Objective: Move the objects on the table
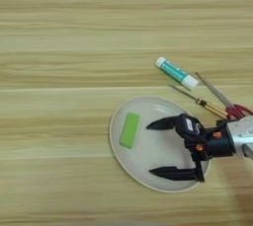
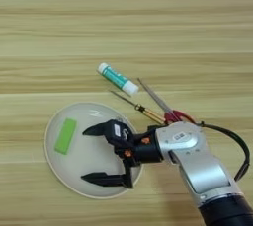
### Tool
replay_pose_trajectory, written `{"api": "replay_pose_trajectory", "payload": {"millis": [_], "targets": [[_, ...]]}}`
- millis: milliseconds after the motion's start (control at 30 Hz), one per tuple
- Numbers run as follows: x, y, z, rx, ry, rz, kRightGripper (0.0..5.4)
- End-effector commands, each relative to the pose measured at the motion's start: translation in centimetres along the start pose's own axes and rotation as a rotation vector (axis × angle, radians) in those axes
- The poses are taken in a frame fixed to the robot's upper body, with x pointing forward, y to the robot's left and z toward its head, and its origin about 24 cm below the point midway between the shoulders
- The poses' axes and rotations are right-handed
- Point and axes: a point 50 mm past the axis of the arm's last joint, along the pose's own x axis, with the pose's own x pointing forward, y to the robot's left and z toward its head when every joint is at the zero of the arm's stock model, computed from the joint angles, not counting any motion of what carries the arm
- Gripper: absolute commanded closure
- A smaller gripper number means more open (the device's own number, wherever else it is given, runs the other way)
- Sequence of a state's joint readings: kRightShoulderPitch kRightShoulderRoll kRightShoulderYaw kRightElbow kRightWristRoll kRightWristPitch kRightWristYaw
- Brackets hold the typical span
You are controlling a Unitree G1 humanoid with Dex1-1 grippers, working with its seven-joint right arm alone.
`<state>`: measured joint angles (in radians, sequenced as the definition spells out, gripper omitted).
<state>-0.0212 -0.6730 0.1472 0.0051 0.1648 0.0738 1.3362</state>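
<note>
A flat bright-green block (image 1: pixel 130 130) lies on the left part of a pale round plate (image 1: pixel 148 106) resting on the wood-grain table (image 1: pixel 59 47). My right gripper (image 1: pixel 155 148) hangs over the plate's right half, open, with nothing between its black fingers; the block sits apart to its left. A white tube with a teal label (image 1: pixel 176 73) lies on the table up and right of the plate. A thin screwdriver with an amber handle (image 2: pixel 143 111) lies just past the plate's upper right rim, its handle end hidden by my arm.
Red-handled scissors (image 2: pixel 165 106) lie beside the screwdriver, blades pointing up-left toward the tube. My silver forearm (image 2: pixel 202 168) comes in from the bottom right, with a black cable looping at its right side.
</note>
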Motion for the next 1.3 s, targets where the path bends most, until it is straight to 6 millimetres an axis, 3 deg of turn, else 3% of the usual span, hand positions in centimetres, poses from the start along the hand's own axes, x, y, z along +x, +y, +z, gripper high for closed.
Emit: {"api": "replay_pose_trajectory", "payload": {"millis": [33,633,1300], "targets": [[-1.0,-1.6,1.8,-0.083,-0.015,-0.092,0.05],[0.2,-2.5,1.8,0.007,-0.054,-0.215,0.05],[1.6,-2.3,1.3,0.058,-0.038,-0.239,0.05]]}}
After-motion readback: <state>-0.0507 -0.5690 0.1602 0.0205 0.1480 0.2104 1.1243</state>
